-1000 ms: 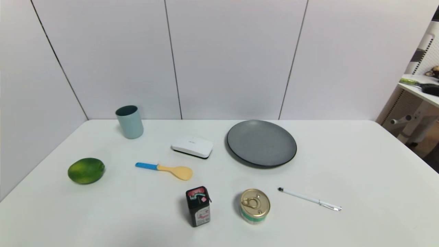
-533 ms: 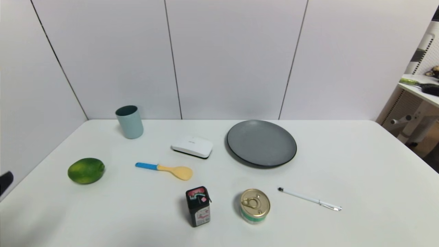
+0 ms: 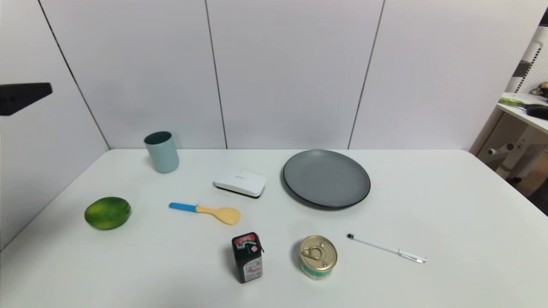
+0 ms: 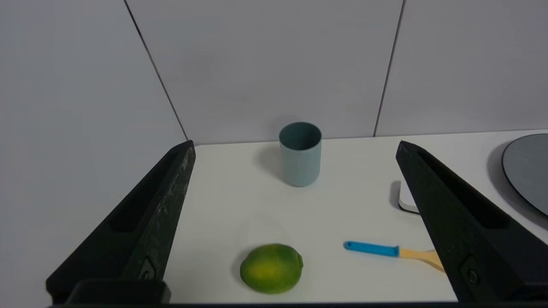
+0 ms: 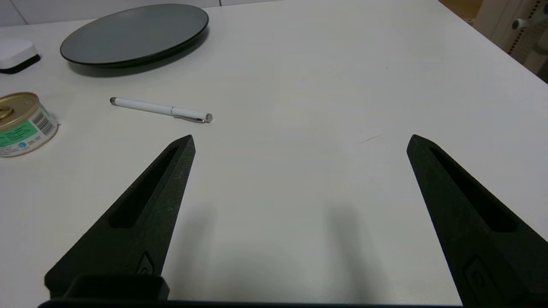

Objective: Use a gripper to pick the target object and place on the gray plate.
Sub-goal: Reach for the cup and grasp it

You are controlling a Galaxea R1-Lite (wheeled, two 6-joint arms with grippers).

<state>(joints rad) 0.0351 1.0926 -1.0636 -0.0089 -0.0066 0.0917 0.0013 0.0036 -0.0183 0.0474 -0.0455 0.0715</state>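
The pale blue-green cup (image 3: 162,152) stands upright at the table's far left, near the wall; it also shows in the left wrist view (image 4: 300,154). The gray plate (image 3: 326,178) lies right of centre and is bare; its edge shows in the left wrist view (image 4: 524,170) and it shows in the right wrist view (image 5: 134,33). My left gripper (image 4: 295,145) is open and empty, raised high at the left, well short of the cup; one finger (image 3: 23,96) shows at the head view's left edge. My right gripper (image 5: 299,139) is open and empty, low over bare table at the near right.
A lime (image 3: 107,212), a blue-handled spoon (image 3: 205,211), a white box (image 3: 239,182), a small black box (image 3: 247,257), a gold-lidded tin can (image 3: 318,257) and a white pen (image 3: 386,248) lie on the white table (image 3: 449,214). Walls stand behind and left.
My left gripper has risen at the head view's left edge, from out of view, to low at the edge, to high beside the wall. Nothing on the table has moved.
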